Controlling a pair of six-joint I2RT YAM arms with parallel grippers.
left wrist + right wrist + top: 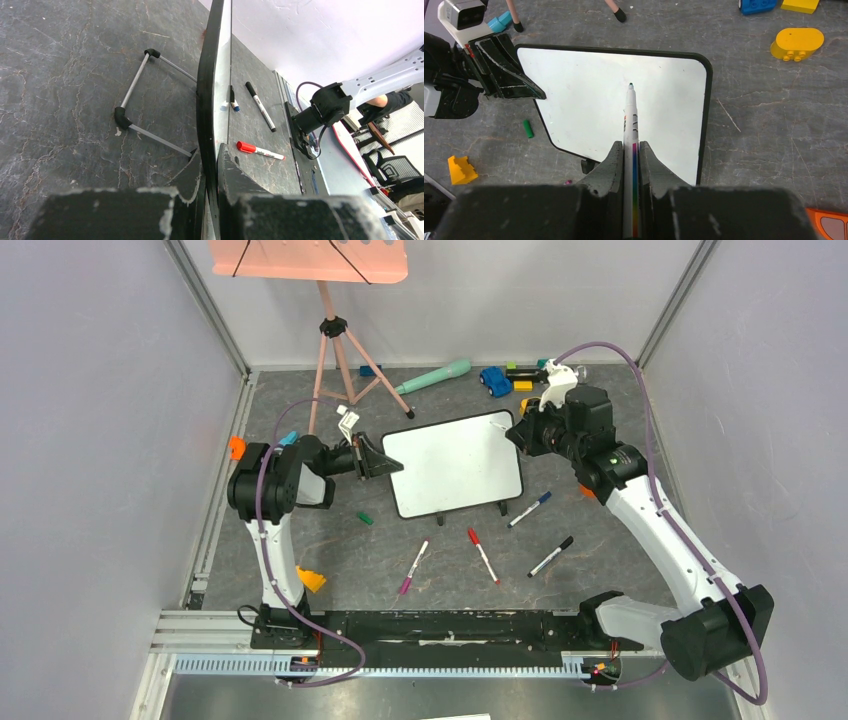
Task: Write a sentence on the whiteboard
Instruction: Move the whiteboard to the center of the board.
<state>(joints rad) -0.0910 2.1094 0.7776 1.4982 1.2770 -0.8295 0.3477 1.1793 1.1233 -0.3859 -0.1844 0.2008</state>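
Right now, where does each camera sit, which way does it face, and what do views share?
Top external: above and behind the bases, looking down at the table; left arm and right arm show.
Left wrist: looks along the edge of the whiteboard; left gripper clamps it.
Right wrist: looks down at the board's face; right gripper holds a marker.
Shared: the whiteboard, in all three.

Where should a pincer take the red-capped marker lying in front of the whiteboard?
Mid-barrel, from straight above, jaws set across its length. The red-capped marker lies flat and slanted on the tabletop, cap toward the whiteboard, with bare surface on either side; the magenta marker and black marker lie well apart.
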